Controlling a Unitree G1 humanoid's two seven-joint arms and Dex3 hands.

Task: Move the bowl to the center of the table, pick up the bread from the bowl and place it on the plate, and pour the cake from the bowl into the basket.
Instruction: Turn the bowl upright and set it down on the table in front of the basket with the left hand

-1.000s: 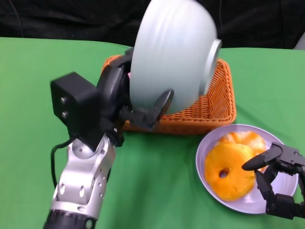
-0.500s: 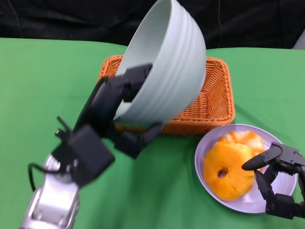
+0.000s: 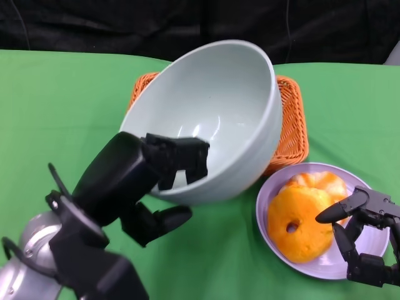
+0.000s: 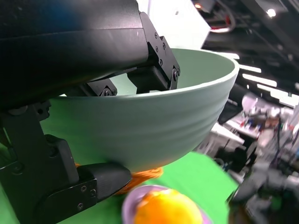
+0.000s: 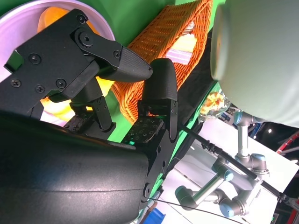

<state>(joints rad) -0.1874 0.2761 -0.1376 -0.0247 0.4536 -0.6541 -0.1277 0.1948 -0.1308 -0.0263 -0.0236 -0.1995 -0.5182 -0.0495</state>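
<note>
The left hand pinches the pale green bowl by its rim, tilted above the orange basket. The right hand hovers nearly closed beside the bread on the plate. A thin rim grip could slip, dropping the bowl onto either.

Evenly and brightly lit from above, with soft shadows on the green table. Slight motion blur on the left hand. Blurred bread and background in the left wrist view; bright ceiling glare there.
</note>
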